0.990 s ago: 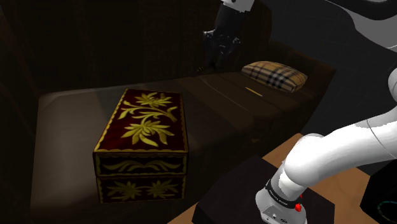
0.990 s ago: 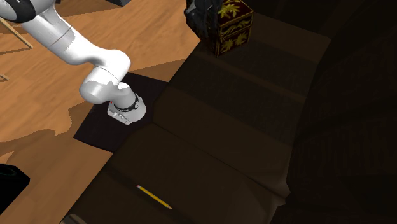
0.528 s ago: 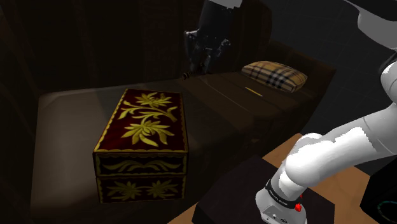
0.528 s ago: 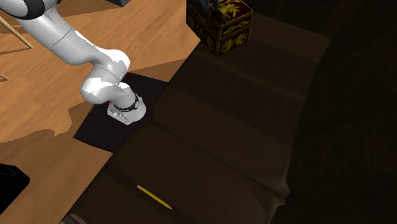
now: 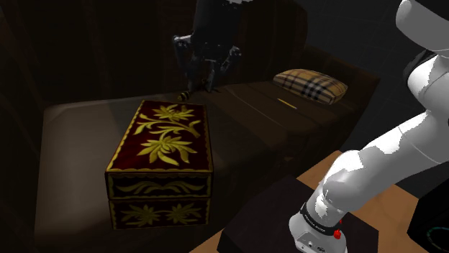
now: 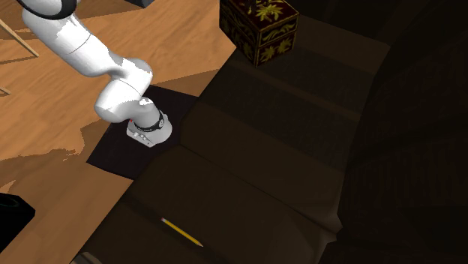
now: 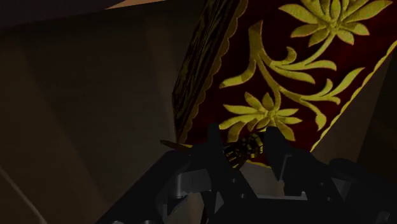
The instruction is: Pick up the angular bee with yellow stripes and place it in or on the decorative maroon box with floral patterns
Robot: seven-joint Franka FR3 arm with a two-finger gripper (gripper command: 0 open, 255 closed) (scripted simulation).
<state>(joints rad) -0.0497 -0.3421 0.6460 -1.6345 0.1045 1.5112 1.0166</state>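
The maroon box [image 5: 164, 136] with gold flower patterns stands on the dark sofa seat [image 5: 72, 122] at the shoulder view's left; it also stands at the top of the second exterior view [image 6: 262, 26]. My black gripper [image 5: 200, 85] hangs just behind the box's far end, above the seat. It is shut on the small black bee with yellow stripes [image 7: 245, 149], which sits clasped between the two fingers [image 7: 213, 143]. In the wrist view the box lid [image 7: 299, 76] lies just beyond the gripper [image 7: 245, 145]. A small yellowish bit of the bee [image 5: 186, 94] pokes out below the hand.
A plaid cushion [image 5: 311, 85] lies at the sofa's far end, with a yellow pencil [image 5: 286, 103] on the seat near it [image 6: 181, 232]. The sofa back rises behind the gripper. The stand [image 5: 302, 230] sits on a dark mat over wooden floor [image 6: 112, 45].
The gripper has travelled to the shoulder view's left with the bee, from near the cushion to just behind the box. It has left the second exterior view's top edge.
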